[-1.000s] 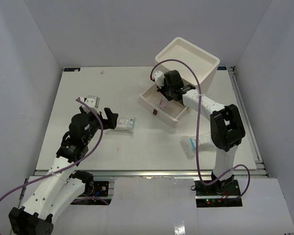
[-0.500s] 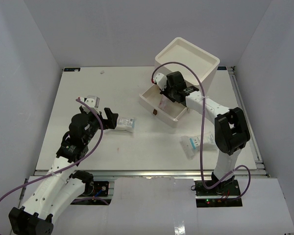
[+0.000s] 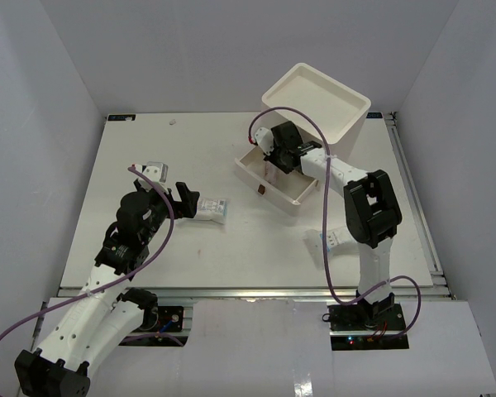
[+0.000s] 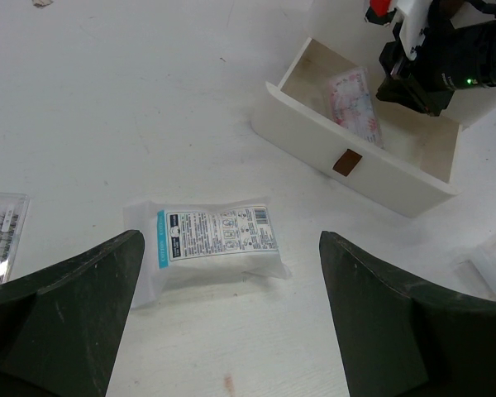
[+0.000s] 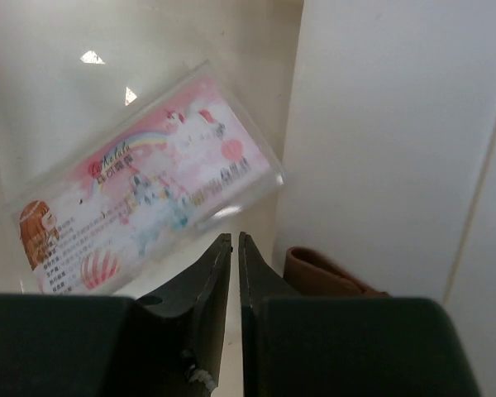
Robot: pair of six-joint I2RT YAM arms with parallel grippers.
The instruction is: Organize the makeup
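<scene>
My left gripper (image 3: 184, 204) is open and empty, high over the table. A white packet with teal print (image 3: 212, 207) lies just ahead of it; in the left wrist view it (image 4: 211, 244) lies between and beyond my open fingers. My right gripper (image 3: 270, 159) is inside the pulled-out drawer (image 3: 291, 197), shut and empty. A pinkish sachet (image 5: 145, 207) sits tilted in the drawer just past the shut fingertips (image 5: 234, 241). It also shows in the left wrist view (image 4: 352, 98). A second teal-print packet (image 3: 332, 241) lies beside the right arm. Sponges, bottle and tube are out of view.
The big white box (image 3: 318, 101) stands at the back right with its drawer pulled out toward the middle. A brown knob (image 5: 326, 277) is close to my right fingers. A clear lash tray (image 3: 154, 169) lies left of my left gripper.
My right arm has swung its elbow and lowered the gripper a little inside the drawer. The left arm and the packet in front of it have not moved.
</scene>
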